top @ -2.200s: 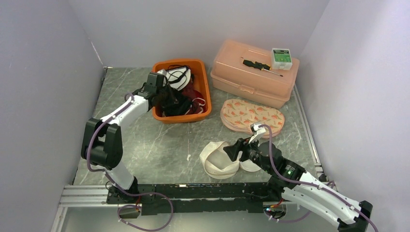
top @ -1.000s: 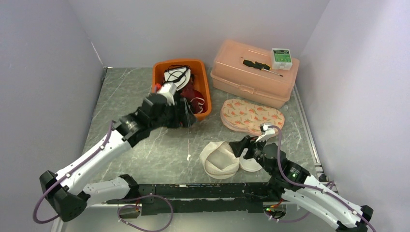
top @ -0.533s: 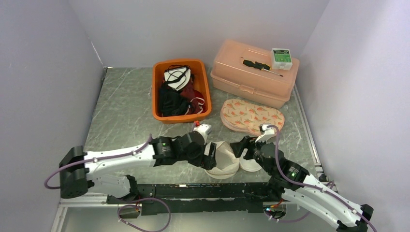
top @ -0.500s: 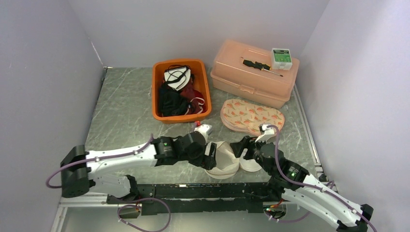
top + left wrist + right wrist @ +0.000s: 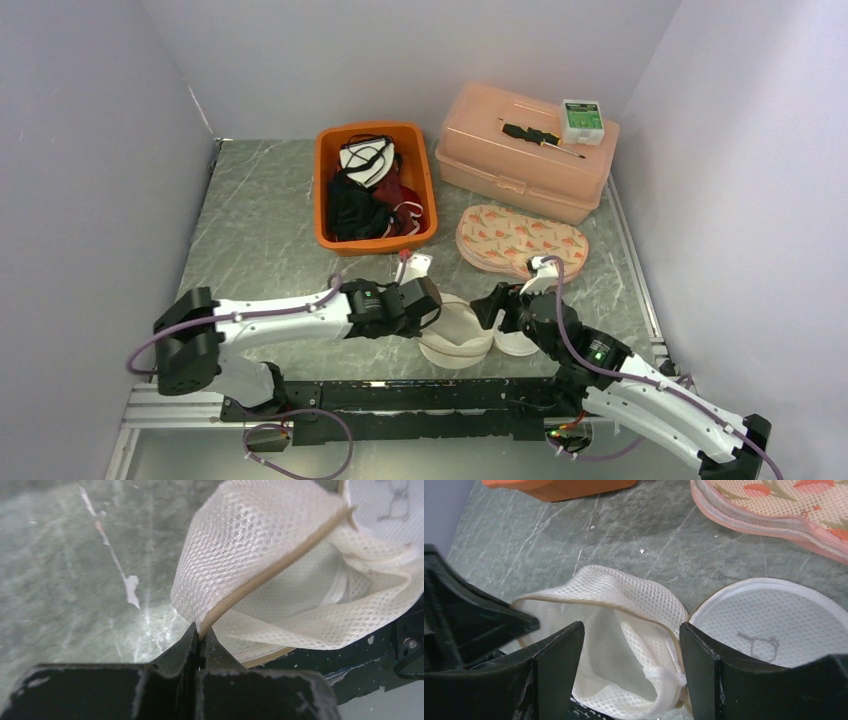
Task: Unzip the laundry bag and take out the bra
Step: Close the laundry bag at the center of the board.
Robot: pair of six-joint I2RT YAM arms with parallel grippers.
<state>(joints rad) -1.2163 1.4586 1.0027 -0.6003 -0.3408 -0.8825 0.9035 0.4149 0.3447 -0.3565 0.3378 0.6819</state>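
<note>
The white mesh laundry bag [image 5: 458, 330] lies open near the table's front edge. Its flat round flap [image 5: 520, 343] lies to the right. My left gripper [image 5: 432, 305] is shut on the bag's tan zipper rim [image 5: 260, 577] and lifts that edge; its jaws [image 5: 200, 635] pinch the mesh. My right gripper [image 5: 497, 303] is open, hovering over the bag's right side [image 5: 624, 595] with the opening between its fingers [image 5: 631, 630]. Only mesh shows inside the bag. A black garment [image 5: 352, 210] lies in the orange bin [image 5: 425, 195]; I cannot tell whether it is the bra.
A peach flower-print padded piece [image 5: 520, 240] lies behind the right gripper, also in the right wrist view [image 5: 784, 505]. A pink plastic case [image 5: 520, 160] with a screwdriver [image 5: 540, 137] and a small green box [image 5: 582, 118] stands at the back right. Walls close both sides.
My left arm left the orange bin, swung down to the laundry bag and shut on its rim. The right gripper stayed open beside the bag.
</note>
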